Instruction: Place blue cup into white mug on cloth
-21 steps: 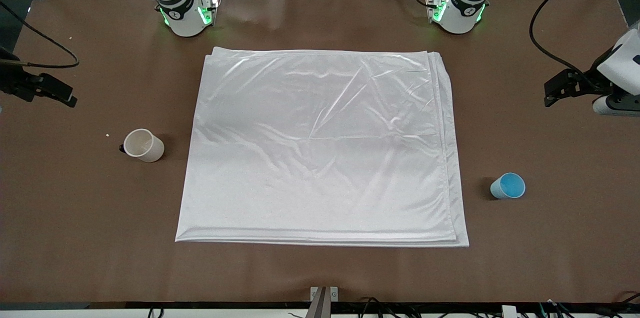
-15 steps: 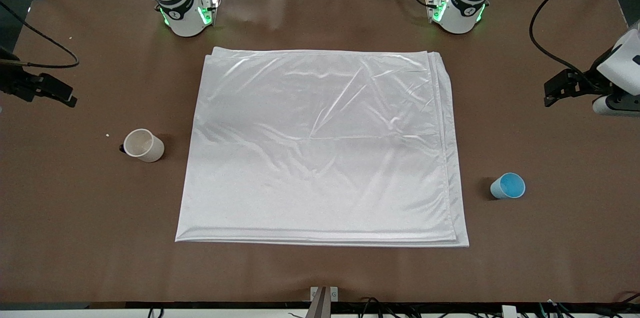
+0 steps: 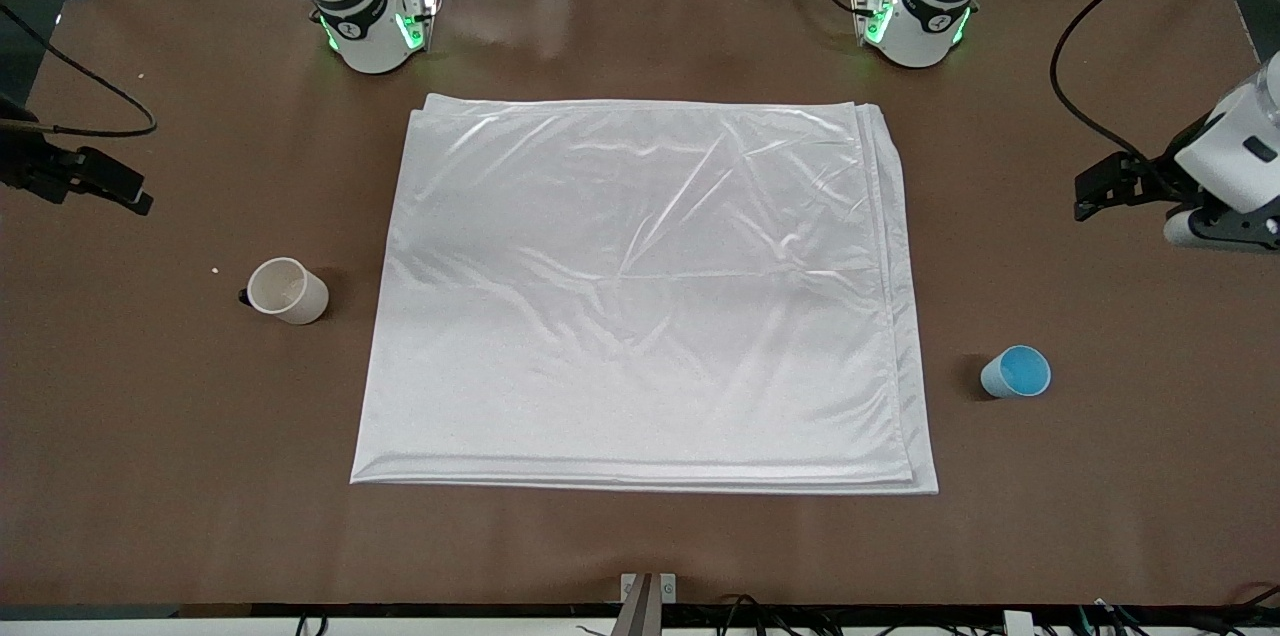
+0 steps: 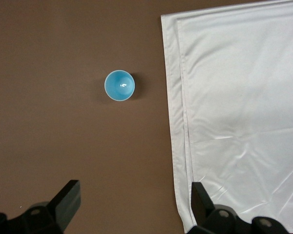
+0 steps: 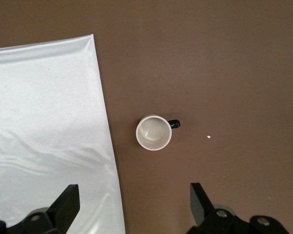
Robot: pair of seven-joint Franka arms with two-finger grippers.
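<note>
The blue cup stands upright on the bare brown table beside the cloth, toward the left arm's end. The white mug stands upright on the table beside the cloth toward the right arm's end, its black handle pointing away from the cloth. My left gripper hangs open and empty over bare table near the cloth's edge. At the other end my right gripper is open and empty too, high over the table near the mug.
A white speck lies on the table by the mug. Black cables loop over both ends of the table. The arm bases stand along the table's edge at the top of the front view. A metal bracket sits at the near edge.
The left arm's hand has shifted slightly toward the cloth and turned a little. The right arm, cup, mug and cloth have stayed put.
</note>
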